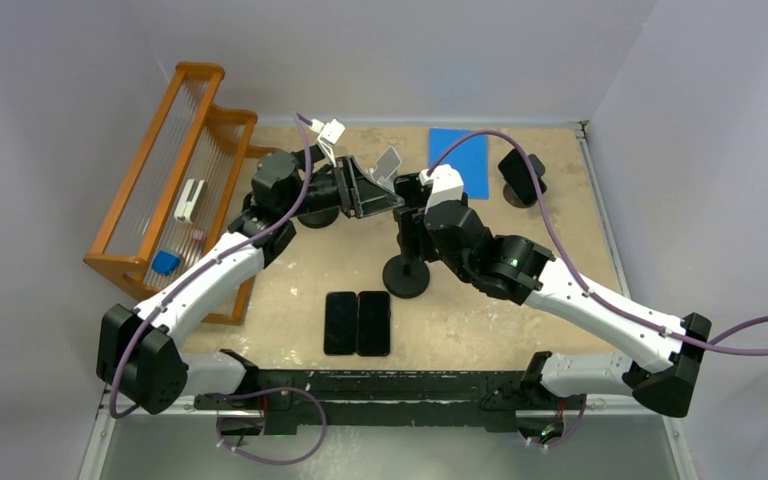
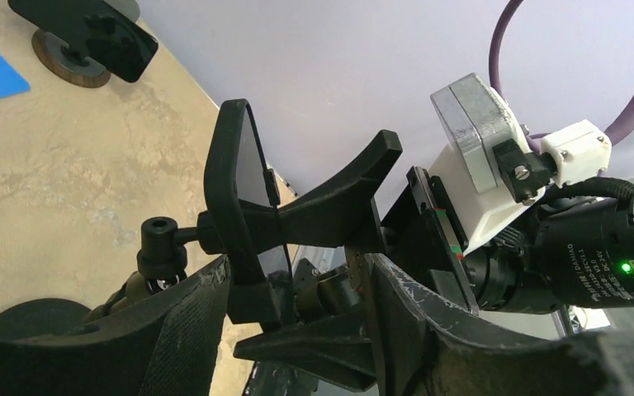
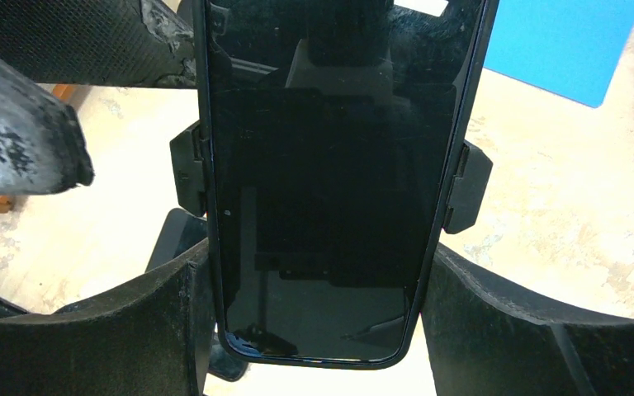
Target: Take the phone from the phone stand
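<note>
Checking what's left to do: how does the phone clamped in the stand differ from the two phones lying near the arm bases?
The clamped phone is held off the table by side clips; the two flat phones lie on it side by side. The clamped phone sits between the fingers of the right gripper; the flat phones have no gripper near. All three look black.

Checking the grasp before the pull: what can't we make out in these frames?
Right wrist: whether the jaws of the right gripper touch the phone; black on black.
Right wrist: phone's top end, cut off by the frame edge.
Left wrist: stand base, mostly behind a finger of the left gripper.
Top external: where the clamp meets the phone, hidden under both grippers.
</note>
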`<action>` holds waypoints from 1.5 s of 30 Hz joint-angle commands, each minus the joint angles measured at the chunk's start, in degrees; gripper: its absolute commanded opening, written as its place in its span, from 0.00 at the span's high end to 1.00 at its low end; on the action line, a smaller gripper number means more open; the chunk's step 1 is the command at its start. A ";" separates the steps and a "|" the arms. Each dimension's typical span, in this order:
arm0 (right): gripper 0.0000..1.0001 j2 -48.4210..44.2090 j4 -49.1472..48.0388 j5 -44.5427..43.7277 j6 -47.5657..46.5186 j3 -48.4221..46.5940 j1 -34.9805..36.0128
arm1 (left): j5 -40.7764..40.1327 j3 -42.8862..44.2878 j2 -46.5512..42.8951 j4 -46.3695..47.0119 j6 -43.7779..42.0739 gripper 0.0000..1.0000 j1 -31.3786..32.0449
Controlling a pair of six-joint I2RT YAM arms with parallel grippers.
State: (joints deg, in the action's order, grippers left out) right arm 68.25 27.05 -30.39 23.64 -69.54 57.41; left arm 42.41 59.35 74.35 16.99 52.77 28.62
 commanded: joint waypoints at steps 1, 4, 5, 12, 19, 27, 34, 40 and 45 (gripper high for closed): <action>0.59 -0.64 -2.57 0.33 -1.53 -3.94 -0.01 | 3.15 -0.72 -0.70 -0.48 -0.97 0.43 -0.23; 0.60 -0.57 -2.80 0.34 -1.56 -3.94 -0.02 | 4.08 -1.15 -0.40 -0.90 -0.91 0.43 -0.23; 0.60 -0.65 -2.91 0.38 -1.53 -3.94 -0.01 | 4.16 -1.47 -0.35 -0.98 -0.96 0.43 -0.23; 0.60 -0.57 -3.11 0.42 -1.56 -3.81 -0.02 | 5.49 -2.97 -0.11 -0.82 -0.88 0.46 -0.23; 0.60 -0.75 -3.32 0.70 -1.57 -3.37 -0.06 | 6.58 -3.61 0.61 0.28 -0.41 0.55 -0.23; 0.60 -0.84 -3.57 0.76 -1.44 -3.13 -0.01 | 7.20 -3.94 1.23 2.10 0.24 0.65 -0.23; 0.60 -0.68 -3.71 0.97 -1.28 -3.01 -0.01 | 7.13 -3.19 1.88 3.04 0.68 0.58 -0.23; 0.60 -0.70 -3.77 0.95 -1.25 -2.88 -0.02 | 6.83 -2.75 2.14 3.20 0.63 0.66 -0.23; 0.60 -0.86 -3.76 0.68 -1.14 -2.63 -0.01 | 5.99 -3.60 1.83 3.32 0.74 0.80 -0.23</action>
State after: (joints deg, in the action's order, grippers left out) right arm 68.25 27.11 -29.80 23.29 -69.73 57.34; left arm 48.80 55.46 76.73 17.69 53.41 28.58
